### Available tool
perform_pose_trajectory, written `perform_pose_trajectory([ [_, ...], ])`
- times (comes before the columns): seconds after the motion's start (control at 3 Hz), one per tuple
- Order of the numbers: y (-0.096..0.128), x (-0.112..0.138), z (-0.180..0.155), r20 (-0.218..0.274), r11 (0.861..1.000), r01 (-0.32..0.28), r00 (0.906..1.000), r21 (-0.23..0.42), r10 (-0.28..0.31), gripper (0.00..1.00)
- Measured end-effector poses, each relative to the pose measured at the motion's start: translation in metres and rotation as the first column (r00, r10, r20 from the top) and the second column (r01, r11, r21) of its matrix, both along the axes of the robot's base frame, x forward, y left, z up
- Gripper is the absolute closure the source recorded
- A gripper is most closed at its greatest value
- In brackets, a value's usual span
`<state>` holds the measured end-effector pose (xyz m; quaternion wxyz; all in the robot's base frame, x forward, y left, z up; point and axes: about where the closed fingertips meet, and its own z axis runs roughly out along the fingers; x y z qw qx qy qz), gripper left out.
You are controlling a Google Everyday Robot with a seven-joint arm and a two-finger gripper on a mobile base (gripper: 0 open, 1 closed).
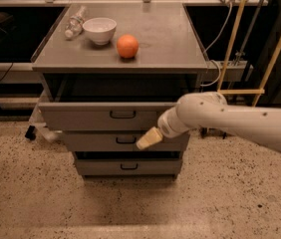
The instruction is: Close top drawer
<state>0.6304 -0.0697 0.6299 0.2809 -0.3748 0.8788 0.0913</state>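
Observation:
The top drawer (90,117) of a grey metal cabinet is pulled out partway, and its dark inside shows below the cabinet top. Its small dark loop handle (122,114) sits at the centre of the flat front. My gripper (149,139), with a beige tip on a white arm (230,118) coming in from the right, is just below the right part of the top drawer's front. It is in front of the second drawer (95,142).
On the cabinet top (170,44) stand a white bowl (99,30), an orange (127,46) and a clear bottle (74,23) lying down. The third drawer (129,167) is lowest. Yellow poles (232,39) and cables stand to the right. The floor is speckled.

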Motion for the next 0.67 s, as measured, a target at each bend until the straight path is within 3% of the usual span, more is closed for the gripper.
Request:
perform_pose_trajectory([
  [0.33, 0.002, 0.014, 0.006, 0.015, 1.0, 0.016, 0.9998, 0.011, -0.017, 0.0],
  [0.67, 0.015, 0.06, 0.028, 0.073, 0.997, 0.05, 0.9958, 0.057, -0.054, 0.0],
])
